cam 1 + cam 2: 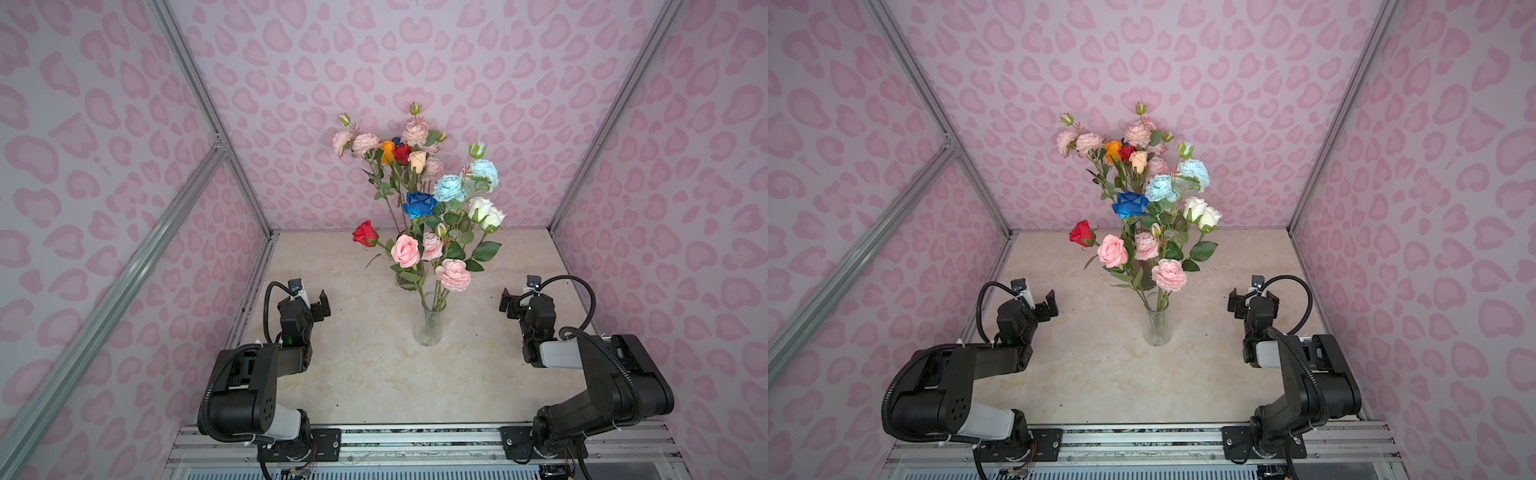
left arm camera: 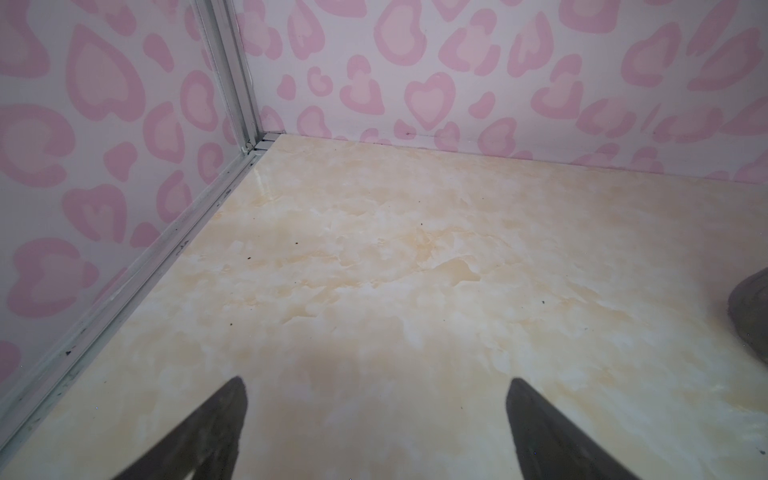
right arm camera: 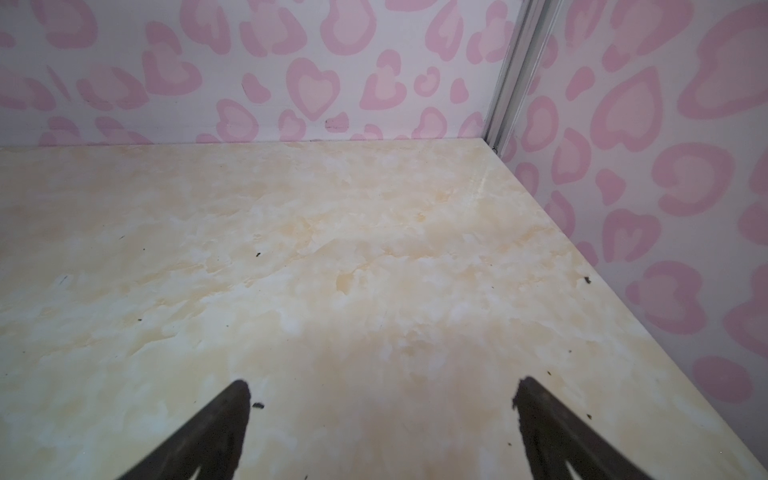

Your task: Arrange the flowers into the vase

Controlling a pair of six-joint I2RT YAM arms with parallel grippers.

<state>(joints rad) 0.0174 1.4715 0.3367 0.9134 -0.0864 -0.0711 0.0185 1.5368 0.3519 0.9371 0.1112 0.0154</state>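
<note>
- Top views, both: flowers [image 1: 422,203] stand as one bunch. Stems go down into a clear glass vase [image 1: 430,326] at mid-table. Heads are pink, red, orange, dk blue, lt blue, white and cream, spread above and behind the vase.
- Darker vessel [image 1: 409,279] sits just behind the vase, mostly hidden by leaves. Can't tell which stems sit in which.
- L gripper [image 1: 322,303] is well to the left of the vase, jaws apart w/ nothing btwn them, clear of the flowers.
- R gripper [image 1: 508,305] is well to the right of the vase, jaws also apart, empty.
- Marble-look tabletop [image 1: 365,386] in front of the vase has a few small dark specks.
- Left wrist view: L gripper [image 2: 376,379] has jaws spread wide over the tabletop [image 2: 374,249], holding nothing. Heart-print wall [image 2: 415,62] is beyond. Dark grey shape [image 2: 752,316] is cut off at the frame edge; can't tell what it is.
- Right wrist view: R gripper [image 3: 382,380] has jaws wide apart above the tabletop [image 3: 332,249], empty. Dark specks lie near the jaw tips. Alu post [image 3: 513,70] marks the wall corner.
</note>
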